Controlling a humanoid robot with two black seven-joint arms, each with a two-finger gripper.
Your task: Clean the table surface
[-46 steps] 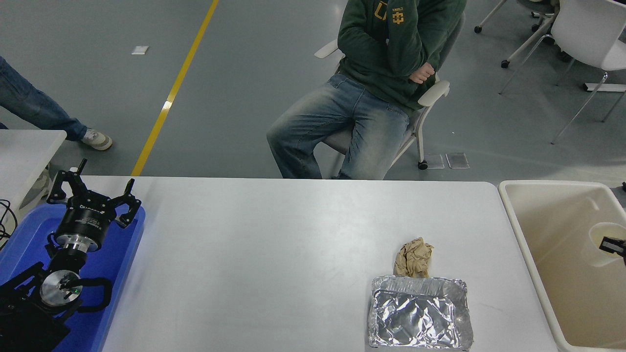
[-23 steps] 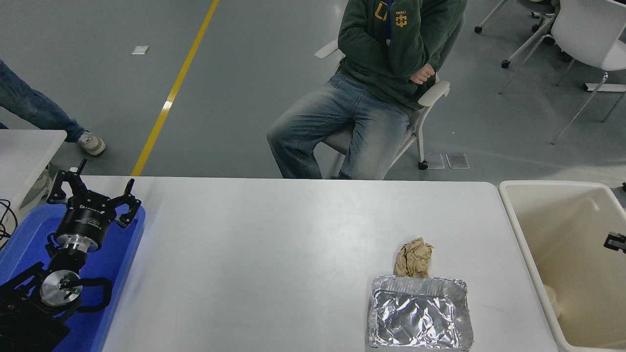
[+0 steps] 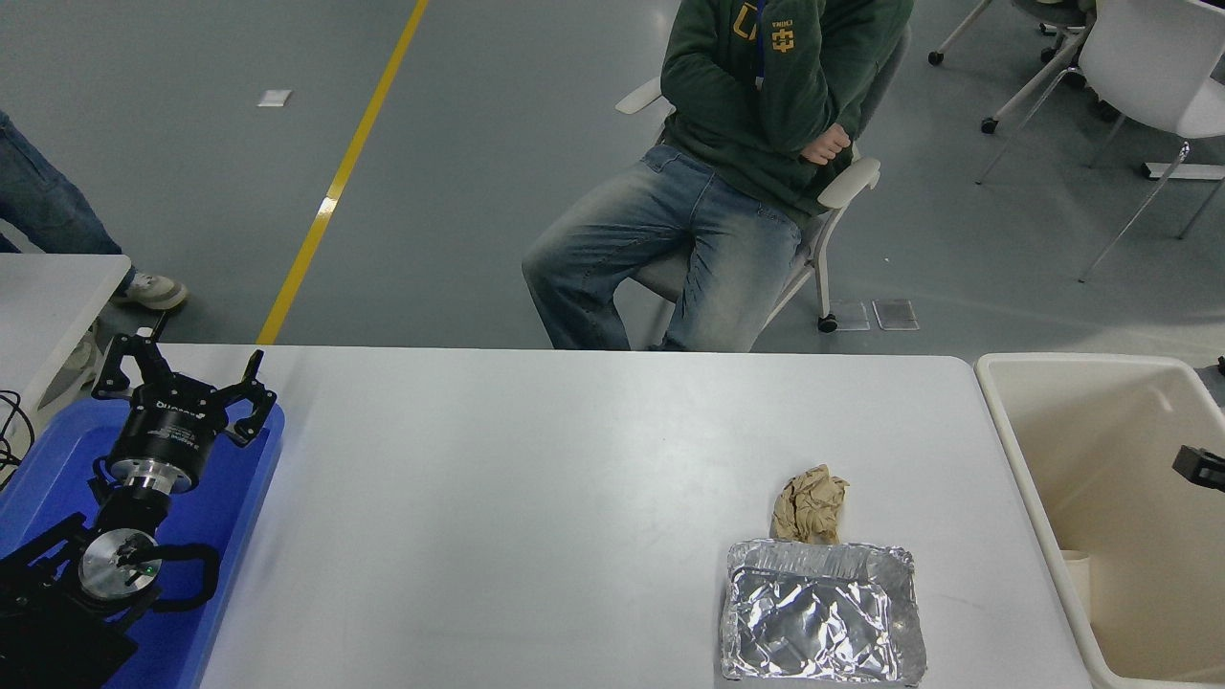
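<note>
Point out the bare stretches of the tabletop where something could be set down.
The table surface is bare from the blue tray, where the left gripper is parked, across to the crumpled brown paper and foil tray. A narrow strip stays free between the foil tray and the beige bin. The near right is crowded.

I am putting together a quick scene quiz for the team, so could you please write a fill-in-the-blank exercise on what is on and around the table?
1. The crumpled brown paper lies just beyond the far edge of the ____ tray.
2. The left hand is parked over a tray whose colour is ____.
3. The beige bin stands at the ____ end of the table surface.
4. The person in the green hoodie is ____ on a chair.

Missing words: foil; blue; right; sitting
</note>
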